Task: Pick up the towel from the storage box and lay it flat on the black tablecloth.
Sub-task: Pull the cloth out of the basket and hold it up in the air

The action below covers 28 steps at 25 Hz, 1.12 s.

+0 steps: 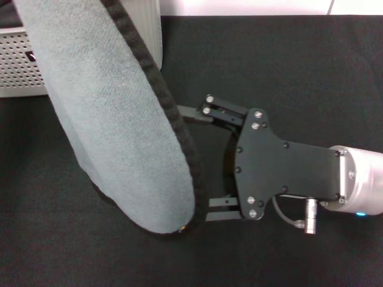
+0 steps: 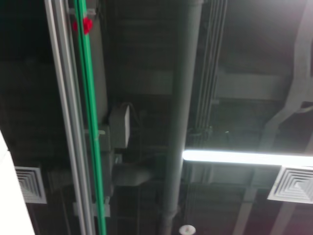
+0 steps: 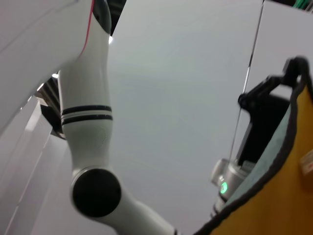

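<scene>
The towel (image 1: pixel 114 113) hangs lifted, close before the head camera, grey-teal with black edging; its lower end is near the black tablecloth (image 1: pixel 287 66). The storage box (image 1: pixel 15 72) stands at the back left, partly hidden behind the towel. My right gripper (image 1: pixel 200 160) lies low over the tablecloth, open wide, its two fingers reaching behind the towel's right edge; the towel hides the fingertips. In the right wrist view my left gripper (image 3: pixel 286 73) grips the top edge of the towel (image 3: pixel 266 164), whose other face looks yellow. The left wrist view shows only the ceiling.
The tablecloth stretches to the right and front of the towel. The table's far edge and a white wall (image 1: pixel 251 6) run along the back. The robot's white left arm (image 3: pixel 90 147) shows in the right wrist view.
</scene>
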{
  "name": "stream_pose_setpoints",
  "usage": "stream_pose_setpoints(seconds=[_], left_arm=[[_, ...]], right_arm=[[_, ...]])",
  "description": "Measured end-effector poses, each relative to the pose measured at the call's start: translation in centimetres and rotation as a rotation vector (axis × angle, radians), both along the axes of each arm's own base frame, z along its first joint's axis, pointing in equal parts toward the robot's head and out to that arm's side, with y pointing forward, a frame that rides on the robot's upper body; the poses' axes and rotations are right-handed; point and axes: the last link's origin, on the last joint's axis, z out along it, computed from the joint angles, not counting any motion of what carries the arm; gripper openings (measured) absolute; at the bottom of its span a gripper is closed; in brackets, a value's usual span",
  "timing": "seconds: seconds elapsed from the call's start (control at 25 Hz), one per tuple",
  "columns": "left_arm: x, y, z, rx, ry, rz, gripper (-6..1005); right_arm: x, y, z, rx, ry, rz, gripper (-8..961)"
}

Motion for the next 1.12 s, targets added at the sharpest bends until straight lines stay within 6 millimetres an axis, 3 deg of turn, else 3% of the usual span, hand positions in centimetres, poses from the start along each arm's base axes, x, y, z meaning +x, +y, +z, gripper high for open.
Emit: stream_pose_setpoints(seconds=[0.72, 1.12], left_arm=[[1.3, 1.2, -0.6, 0.000, 0.008, -0.018, 23], [1.3, 1.9, -1.2, 0.006, 0.020, 0.013, 23]], right_arm=[[-1.9, -0.3, -2.5, -0.098, -0.138, 0.075, 736], [-2.4, -0.8, -2.6, -0.122, -0.130, 0.087, 735]])
